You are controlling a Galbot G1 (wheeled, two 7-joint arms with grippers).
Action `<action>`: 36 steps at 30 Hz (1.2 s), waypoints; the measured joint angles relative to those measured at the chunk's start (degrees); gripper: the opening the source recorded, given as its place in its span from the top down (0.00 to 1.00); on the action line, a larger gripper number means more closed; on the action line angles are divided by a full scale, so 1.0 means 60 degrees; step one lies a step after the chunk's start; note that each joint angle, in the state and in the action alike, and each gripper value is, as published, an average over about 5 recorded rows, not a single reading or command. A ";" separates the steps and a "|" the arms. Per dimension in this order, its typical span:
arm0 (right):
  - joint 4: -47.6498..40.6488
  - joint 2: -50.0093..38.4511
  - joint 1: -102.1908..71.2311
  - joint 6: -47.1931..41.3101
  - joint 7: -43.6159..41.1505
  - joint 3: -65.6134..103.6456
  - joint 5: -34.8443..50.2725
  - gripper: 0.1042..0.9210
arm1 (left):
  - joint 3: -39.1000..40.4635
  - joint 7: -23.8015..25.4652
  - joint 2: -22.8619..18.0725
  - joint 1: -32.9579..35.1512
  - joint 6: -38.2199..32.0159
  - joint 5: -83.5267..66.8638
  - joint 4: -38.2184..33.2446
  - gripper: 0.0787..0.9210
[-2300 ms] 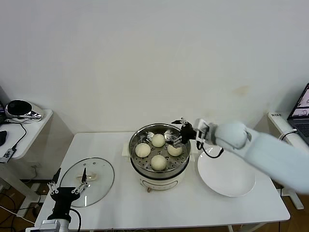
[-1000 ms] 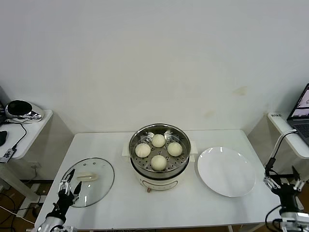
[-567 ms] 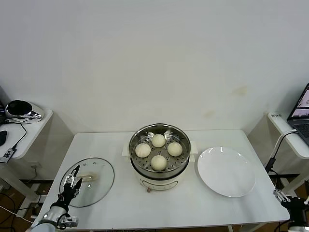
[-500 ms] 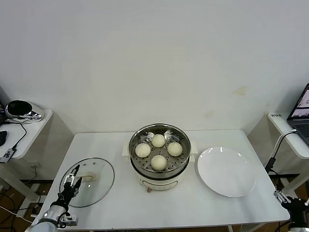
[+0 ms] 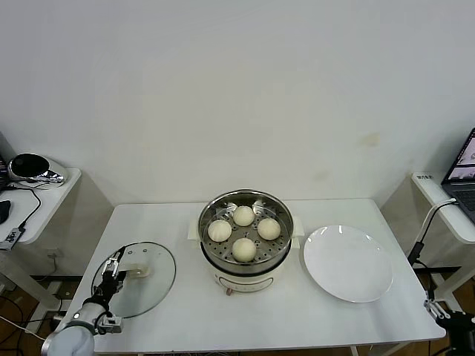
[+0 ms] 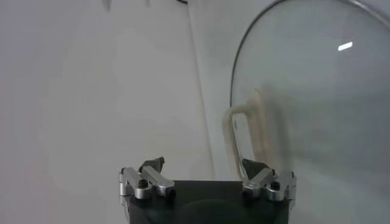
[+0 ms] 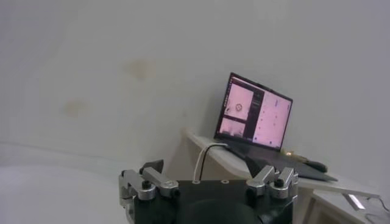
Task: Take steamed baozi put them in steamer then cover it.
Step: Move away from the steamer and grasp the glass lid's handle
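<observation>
Four steamed baozi (image 5: 243, 231) are seen inside the steamer (image 5: 246, 241); covering remains. The cover (image 5: 134, 278) is approached by the wide-open left gripper (image 5: 112, 275), whose next move must straddle the handle (image 6: 242, 134). The right gripper (image 5: 450, 317), wide open, is parked off the tabletop (image 5: 297, 315).

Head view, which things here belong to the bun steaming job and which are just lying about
Part of the job:
- four steamed baozi, already in the steamer
- glass cover, flat on the table, not yet on the pot
- left gripper, open, at the cover's handle

Just lying about:
- white plate
- laptop on the side shelf
- right gripper, parked off the table
</observation>
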 measured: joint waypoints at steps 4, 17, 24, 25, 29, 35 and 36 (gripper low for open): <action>-0.0053 0.0026 0.0009 0.0038 -0.0007 0.0022 -0.0058 0.12 | 0.0101 0.0020 -0.0030 -0.0298 -0.0005 -0.0062 0.0227 0.12; -0.0154 0.0060 0.0054 0.0091 -0.0023 0.0013 -0.0192 0.12 | 0.0264 -0.0105 -0.0190 -0.0867 -0.0127 -0.0324 0.1122 0.37; -0.0158 0.0055 0.0080 0.0121 -0.0042 -0.0004 -0.0232 0.12 | 0.0227 -0.0350 -0.0264 -0.0861 -0.0193 -0.0560 0.1365 0.63; -0.0154 0.0048 0.0083 0.0124 -0.0044 0.0002 -0.0233 0.12 | 0.0212 -0.0408 -0.0271 -0.0844 -0.0201 -0.0599 0.1375 0.65; -0.0125 0.0019 0.0087 0.0142 -0.0054 0.0001 -0.0254 0.12 | 0.0140 -0.0660 -0.0233 -0.0731 -0.0219 -0.0728 0.1300 0.80; -0.0067 0.0005 0.0112 0.0193 -0.0092 -0.0115 -0.0326 0.12 | -0.0050 -0.0832 -0.0080 -0.0363 -0.0053 -0.0854 0.0678 0.92; -0.0049 0.0005 0.0114 0.0194 -0.0097 -0.0142 -0.0330 0.12 | -0.0098 -0.0831 -0.0044 -0.0274 -0.0003 -0.0895 0.0509 0.92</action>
